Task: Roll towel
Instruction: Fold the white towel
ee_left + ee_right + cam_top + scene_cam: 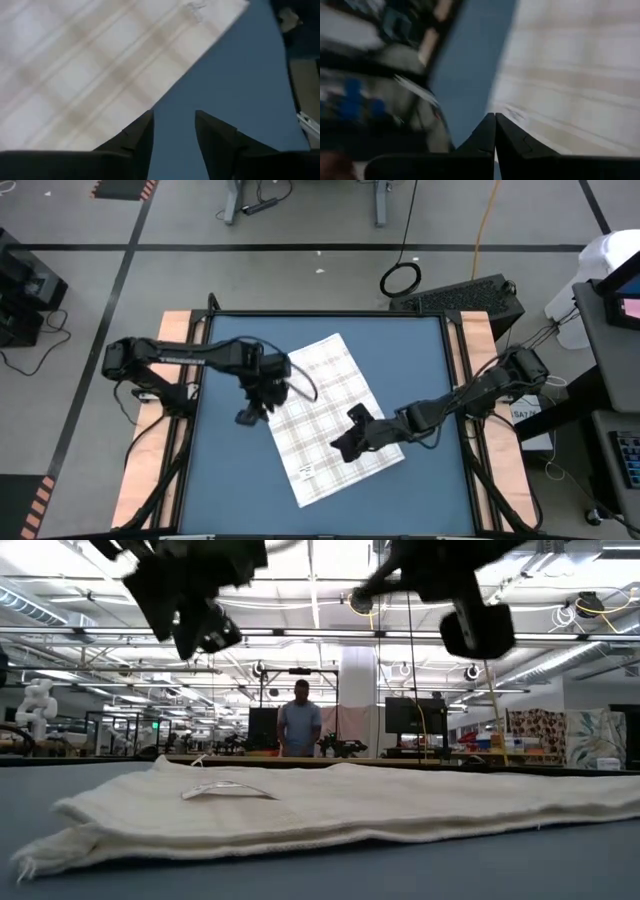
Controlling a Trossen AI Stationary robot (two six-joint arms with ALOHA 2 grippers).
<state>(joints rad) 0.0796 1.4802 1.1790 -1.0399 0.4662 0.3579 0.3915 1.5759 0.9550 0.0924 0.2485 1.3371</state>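
The towel (330, 415), white with a faint plaid, lies flat and spread out, slantwise across the middle of the blue table (225, 480). In the low view the towel (350, 805) rests on the tabletop with a small tag (225, 788) on top. My left gripper (247, 416) hangs open above the bare table just off the towel's left edge; blue table shows between its fingers (174, 135), and the towel (90, 65) lies beyond them. My right gripper (345, 448) is shut (495, 125) with nothing in it, raised over the towel's near right part (580, 75).
Wooden rails (150, 470) run along both sides of the table. A dark case (470, 295) stands beyond the far right corner. A person (300, 725) stands in the room behind the table. Bare blue surface lies to the left and near side of the towel.
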